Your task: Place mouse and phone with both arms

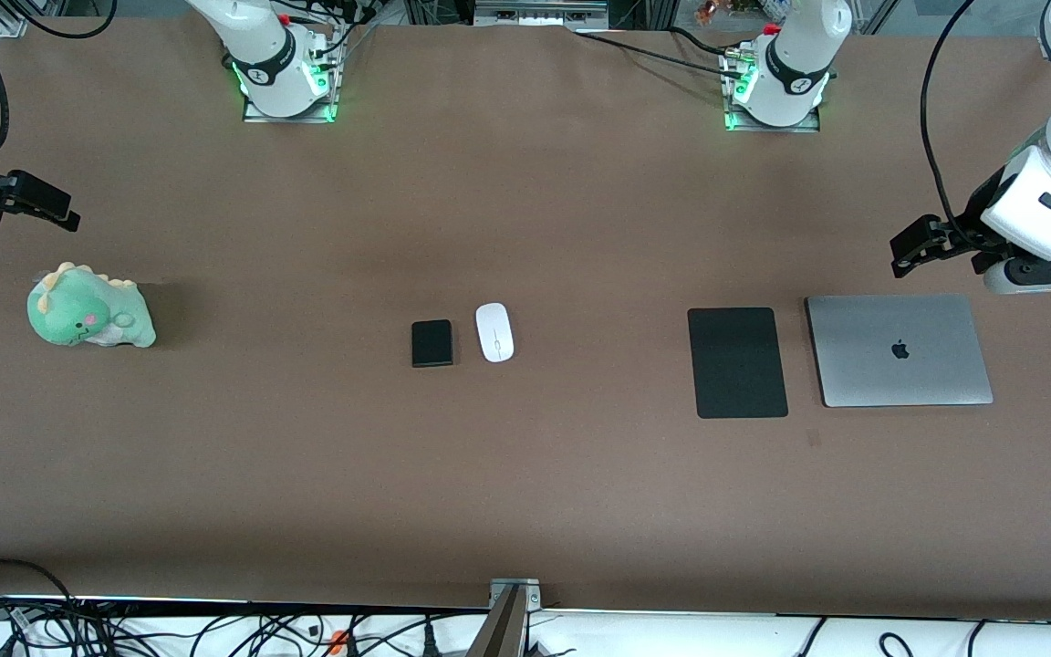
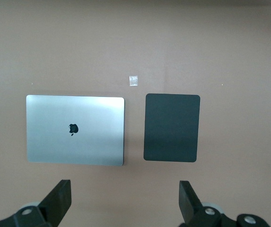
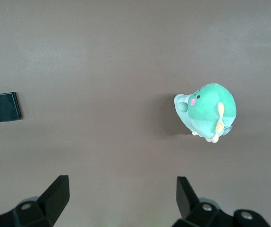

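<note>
The white mouse (image 1: 494,332) lies near the middle of the table. The black phone (image 1: 431,343) lies flat beside it, toward the right arm's end, and also shows in the right wrist view (image 3: 5,107). My left gripper (image 1: 907,250) hangs open and empty in the air at the left arm's end, near the laptop's edge; its wrist view shows the jaws wide apart (image 2: 124,191) with the laptop and the mouse pad in view. My right gripper (image 1: 58,212) hangs open and empty at the right arm's end, near the plush; its jaws stand wide apart (image 3: 122,189). Both are well away from the mouse and the phone.
A flat black mouse pad (image 1: 737,362) (image 2: 172,127) lies beside a closed silver laptop (image 1: 899,350) (image 2: 75,130) toward the left arm's end. A green dinosaur plush (image 1: 88,310) (image 3: 207,111) sits toward the right arm's end. A small tape scrap (image 2: 133,81) lies near the pad.
</note>
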`<move>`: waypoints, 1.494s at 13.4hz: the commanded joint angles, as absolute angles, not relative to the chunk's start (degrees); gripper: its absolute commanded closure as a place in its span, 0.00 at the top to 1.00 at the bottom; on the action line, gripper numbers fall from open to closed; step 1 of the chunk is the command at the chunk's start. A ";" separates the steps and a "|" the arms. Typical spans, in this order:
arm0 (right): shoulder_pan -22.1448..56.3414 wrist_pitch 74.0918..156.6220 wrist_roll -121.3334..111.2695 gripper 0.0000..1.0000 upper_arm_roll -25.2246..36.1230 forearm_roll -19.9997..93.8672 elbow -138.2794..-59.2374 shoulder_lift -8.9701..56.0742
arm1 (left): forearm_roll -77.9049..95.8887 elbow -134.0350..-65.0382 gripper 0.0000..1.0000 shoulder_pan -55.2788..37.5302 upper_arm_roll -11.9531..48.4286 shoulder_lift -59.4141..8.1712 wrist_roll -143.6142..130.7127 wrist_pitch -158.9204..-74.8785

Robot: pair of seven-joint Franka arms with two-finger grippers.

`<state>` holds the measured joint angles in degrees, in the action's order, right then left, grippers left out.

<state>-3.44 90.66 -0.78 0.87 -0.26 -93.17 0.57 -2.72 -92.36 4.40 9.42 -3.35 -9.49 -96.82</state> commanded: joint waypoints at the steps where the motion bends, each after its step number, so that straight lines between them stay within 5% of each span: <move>1: -2.90 90.97 -1.05 1.00 1.49 0.79 -94.22 -0.62 | -1.58 -90.62 1.00 4.92 9.84 -3.96 -8.70 -95.98; 20: -2.90 90.97 -1.40 1.00 1.49 0.79 -94.66 1.22 | -1.58 -90.62 1.00 4.75 9.93 -3.87 -8.70 -95.98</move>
